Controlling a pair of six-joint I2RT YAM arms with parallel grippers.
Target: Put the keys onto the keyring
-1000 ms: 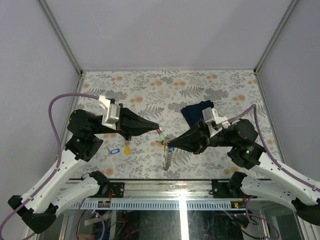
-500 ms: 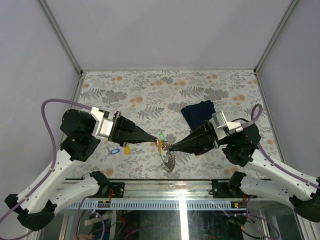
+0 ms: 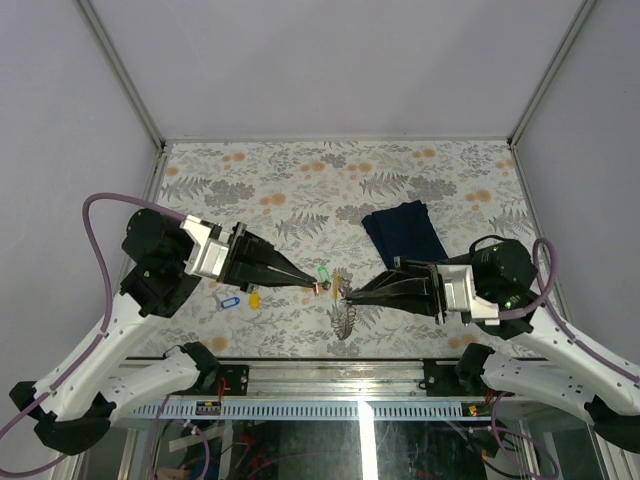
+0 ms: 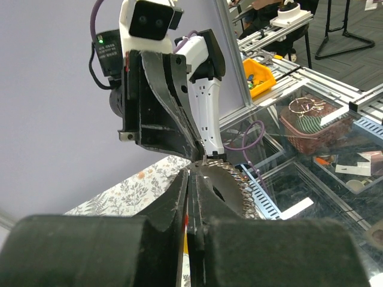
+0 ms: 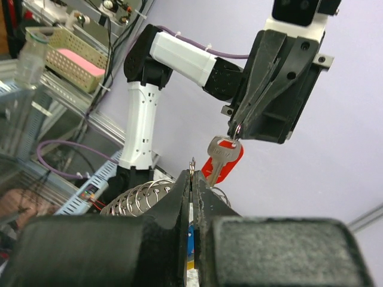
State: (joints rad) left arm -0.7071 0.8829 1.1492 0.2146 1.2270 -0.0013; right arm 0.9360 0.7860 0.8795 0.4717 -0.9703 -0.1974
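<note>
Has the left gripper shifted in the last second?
Yes. The left gripper has swung toward the near edge of the table, ending nearly level with the blue-tagged key lying there.

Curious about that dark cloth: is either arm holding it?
No, the dark cloth lies flat on the table, away from the tips of the left tool and right tool.

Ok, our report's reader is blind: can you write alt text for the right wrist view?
The left gripper, shut, dangles a red-tagged key just above the right gripper, whose closed fingers pinch a wire of the coiled keyring.
</note>
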